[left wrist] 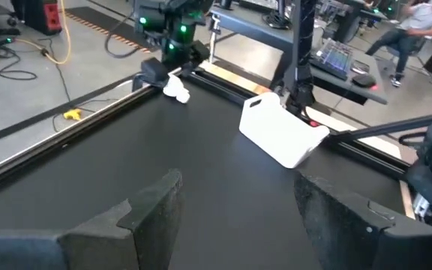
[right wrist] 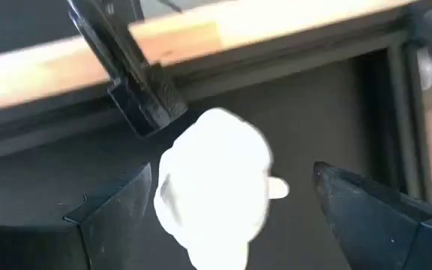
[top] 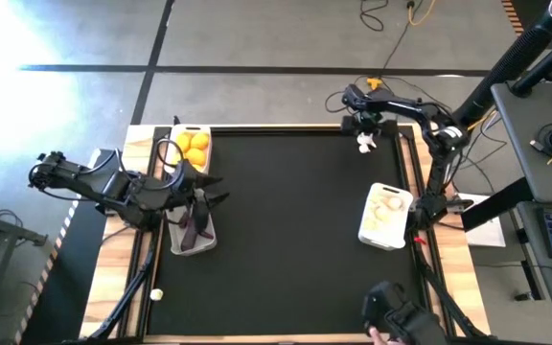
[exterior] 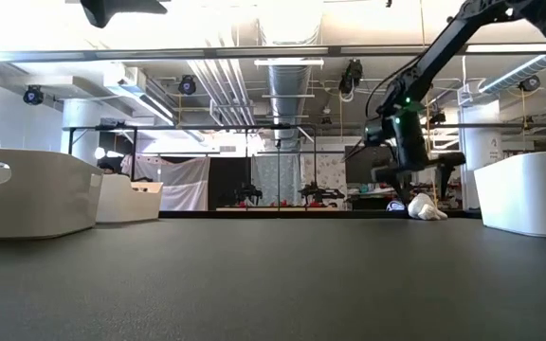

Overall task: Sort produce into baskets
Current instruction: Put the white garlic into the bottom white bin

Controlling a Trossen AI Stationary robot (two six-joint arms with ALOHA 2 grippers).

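White, knobbly garlic bulb (right wrist: 212, 187) fills the right wrist view, lying on the black matte table (top: 286, 230) between the spread fingers of the right hand (top: 364, 132) at the far right corner. Only the high view shows bin contents: smooth round citrus (top: 194, 149) in one rounded white basket (top: 190, 131), dark elongated eggplants (top: 195, 222) in the next (top: 192, 246), pale bulbs in the right basket (top: 384, 217). Left hand (top: 211, 189) hovers spread and empty above the eggplants

Garlic bulb (top: 366, 145) (far corner) behind basket (top: 385, 217)
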